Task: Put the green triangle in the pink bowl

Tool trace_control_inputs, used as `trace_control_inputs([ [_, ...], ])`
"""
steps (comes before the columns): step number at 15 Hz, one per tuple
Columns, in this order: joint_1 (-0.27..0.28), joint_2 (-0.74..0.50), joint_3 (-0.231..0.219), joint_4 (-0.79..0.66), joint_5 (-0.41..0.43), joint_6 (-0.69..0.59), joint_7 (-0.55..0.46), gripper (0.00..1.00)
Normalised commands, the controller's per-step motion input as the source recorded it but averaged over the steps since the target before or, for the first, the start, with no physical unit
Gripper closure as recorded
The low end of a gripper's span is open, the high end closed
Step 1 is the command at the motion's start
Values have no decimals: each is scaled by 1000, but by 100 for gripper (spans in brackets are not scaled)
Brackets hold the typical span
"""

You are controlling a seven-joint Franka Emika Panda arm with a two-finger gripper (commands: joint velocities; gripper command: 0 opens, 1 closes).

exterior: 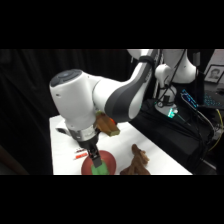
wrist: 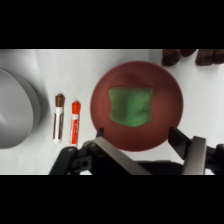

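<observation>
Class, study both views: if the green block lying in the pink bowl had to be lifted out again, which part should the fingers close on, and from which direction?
Grip the green triangle across two opposite edges, descending from straight above. It lies flat in the pink bowl, whose raised rim blocks any sideways approach.

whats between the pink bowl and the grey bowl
Two markers: a red marker nearer the pink bowl, a brown marker nearer the grey bowl. Wrist view.

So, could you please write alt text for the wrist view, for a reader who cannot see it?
A flat bright green block lies inside a round reddish-pink bowl on a white table, with the open gripper above the bowl's near rim. Beside the bowl lie two marker pens, then a grey bowl.
</observation>
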Motion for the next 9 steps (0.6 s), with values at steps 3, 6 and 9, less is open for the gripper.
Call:
trace_control_inputs([
  [3,-50,-529,72,-344,151,-262,-166,0],
  [6,-59,-473,82,-321,152,-187,-169,0],
  [9,-64,-401,85,-276,136,-145,-180,0],
])
